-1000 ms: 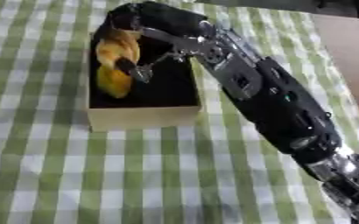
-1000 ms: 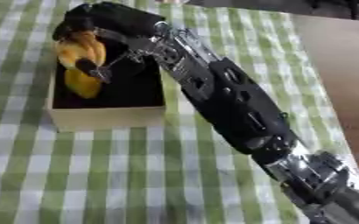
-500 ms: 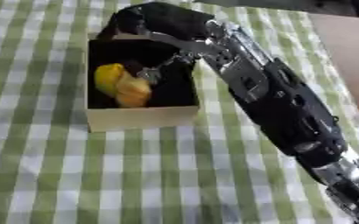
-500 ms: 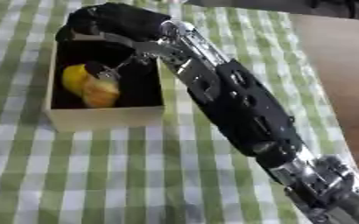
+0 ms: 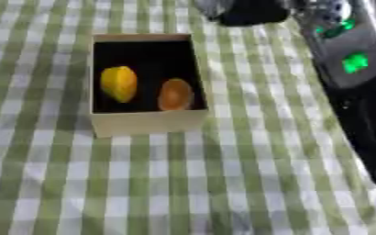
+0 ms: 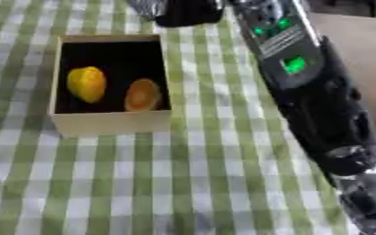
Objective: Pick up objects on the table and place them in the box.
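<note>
Near edge, lower half of frame: bare green-and-white checked tablecloth, no loose objects visible on it.

Centre-left: open tan cardboard box with a dark interior. 2 items lie inside, apart from each other: a yellow lemon-shaped fruit on the left side, and an orange oval object on the right side, just inside the front wall. I can't tell what the orange one is.

Right side of frame: the black right arm with green indicator lights runs from lower right up to the top edge.

Top centre: the right hand sits beyond the box's far wall, mostly cut off by the frame. It shows only as a dark mass with a bit of silver, so I can't tell the finger state or whether it holds anything. The left hand is not visible.

Judgement: the place step looks done, with both visible items in the box and the hand clear of it. The next move calls for finding any remaining object, since none shows in frame. If none remains, the task is likely complete.
</note>
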{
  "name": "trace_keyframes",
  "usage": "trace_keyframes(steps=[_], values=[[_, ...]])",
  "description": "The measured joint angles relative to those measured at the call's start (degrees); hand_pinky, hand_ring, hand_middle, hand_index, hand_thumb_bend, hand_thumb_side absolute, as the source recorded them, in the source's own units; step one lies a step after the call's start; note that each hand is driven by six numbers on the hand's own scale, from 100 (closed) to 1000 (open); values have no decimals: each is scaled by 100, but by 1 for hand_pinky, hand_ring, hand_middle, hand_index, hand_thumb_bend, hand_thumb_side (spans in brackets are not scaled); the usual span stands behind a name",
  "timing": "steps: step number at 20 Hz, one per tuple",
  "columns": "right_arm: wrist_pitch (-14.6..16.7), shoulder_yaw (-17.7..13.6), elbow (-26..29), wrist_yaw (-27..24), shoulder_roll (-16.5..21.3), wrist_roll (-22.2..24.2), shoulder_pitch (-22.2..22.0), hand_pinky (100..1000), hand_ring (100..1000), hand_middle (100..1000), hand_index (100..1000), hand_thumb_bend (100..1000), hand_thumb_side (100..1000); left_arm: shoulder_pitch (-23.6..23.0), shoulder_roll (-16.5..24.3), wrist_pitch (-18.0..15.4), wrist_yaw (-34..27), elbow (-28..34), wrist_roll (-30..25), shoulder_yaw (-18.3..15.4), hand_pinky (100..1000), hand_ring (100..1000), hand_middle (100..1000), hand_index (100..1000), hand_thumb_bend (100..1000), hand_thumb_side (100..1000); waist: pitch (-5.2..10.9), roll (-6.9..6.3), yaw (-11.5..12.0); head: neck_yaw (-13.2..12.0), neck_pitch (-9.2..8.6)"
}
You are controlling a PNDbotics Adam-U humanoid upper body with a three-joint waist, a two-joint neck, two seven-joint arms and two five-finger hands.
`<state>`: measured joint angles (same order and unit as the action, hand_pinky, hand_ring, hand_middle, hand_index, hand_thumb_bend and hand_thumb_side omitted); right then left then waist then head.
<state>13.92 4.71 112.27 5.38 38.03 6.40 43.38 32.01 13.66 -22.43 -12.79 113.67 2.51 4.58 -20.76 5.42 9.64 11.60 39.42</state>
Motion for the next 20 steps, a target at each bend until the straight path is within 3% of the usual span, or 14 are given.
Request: trace_keyframes(steps=[1,4,9,15,20], values=[[153,-159,52,-314,172,-171,-240,856,821,752,841,100,138,-41,6,9,46,0,63,-31,744,749,707,812,134,589,12,-17,-51,-63,13],[688,-615,109,-970,548,-597,-1029,858,819,747,834,100,100,-136,69,27,181,0,240,-111,745,749,708,812,126,594,17,-108,-164,-240,32],[1560,-1224,126,-1187,682,-1128,-2385,860,813,740,827,100,136,-279,150,38,380,0,453,-216,745,748,708,812,117,606,14,-211,-294,-453,31],[2418,-1485,136,-867,233,-1609,-3449,876,825,751,829,100,340,-353,152,29,537,0,641,-317,745,749,710,812,112,608,-9,-287,-383,-573,27],[2694,-1512,136,-581,-320,-1726,-3833,878,824,749,827,100,420,-395,153,12,611,0,756,-379,746,749,710,812,112,611,-36,-338,-402,-642,24]])
